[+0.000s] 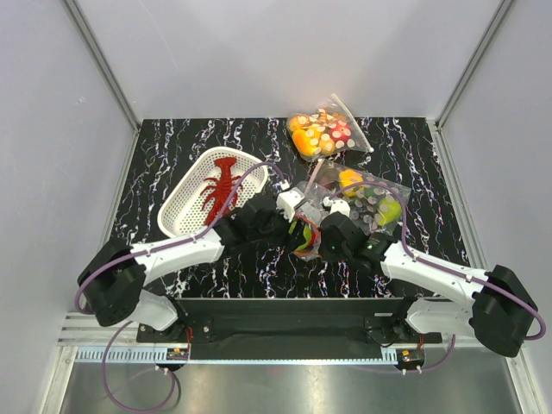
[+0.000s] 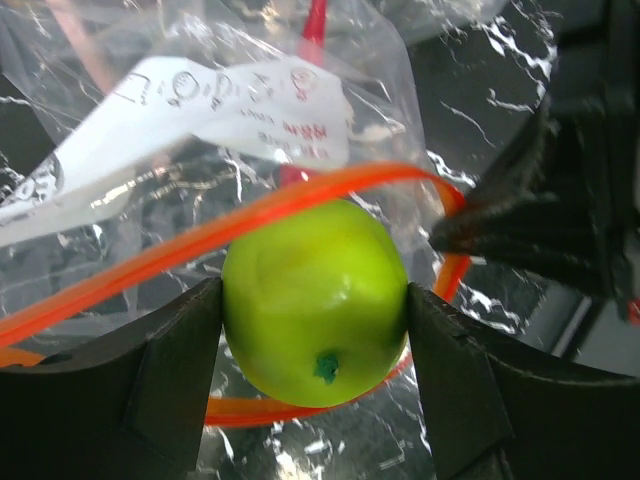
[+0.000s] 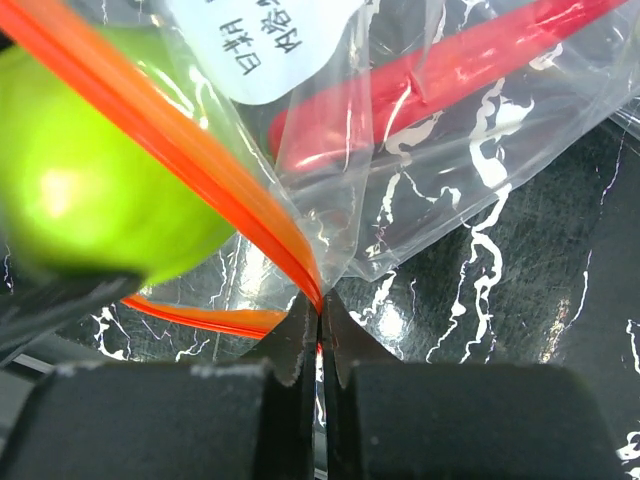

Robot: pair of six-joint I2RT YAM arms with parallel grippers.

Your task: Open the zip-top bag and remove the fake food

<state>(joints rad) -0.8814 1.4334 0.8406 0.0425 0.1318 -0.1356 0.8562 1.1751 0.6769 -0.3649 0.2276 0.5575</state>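
Zip-top bag (image 2: 400,90), mouth toward left pincer (image 2: 312,300)

The apple (image 2: 315,300), between the black fingers (image 2: 140,390) of the left gripper (image 2: 315,330), is bright yellow-green with a dark green stem spot. The zip-top bag (image 2: 150,215) is clear and unpatterned. Its zip strip (image 2: 250,215) is orange-red. The label (image 2: 230,110) beyond the apple is white with dark and red print. The chili pepper (image 3: 440,75) ahead of the right gripper (image 3: 322,330) is red. The table (image 3: 520,270) is black with white marble veining. The lobster (image 1: 222,185) is red and the basket (image 1: 181,211) is white.
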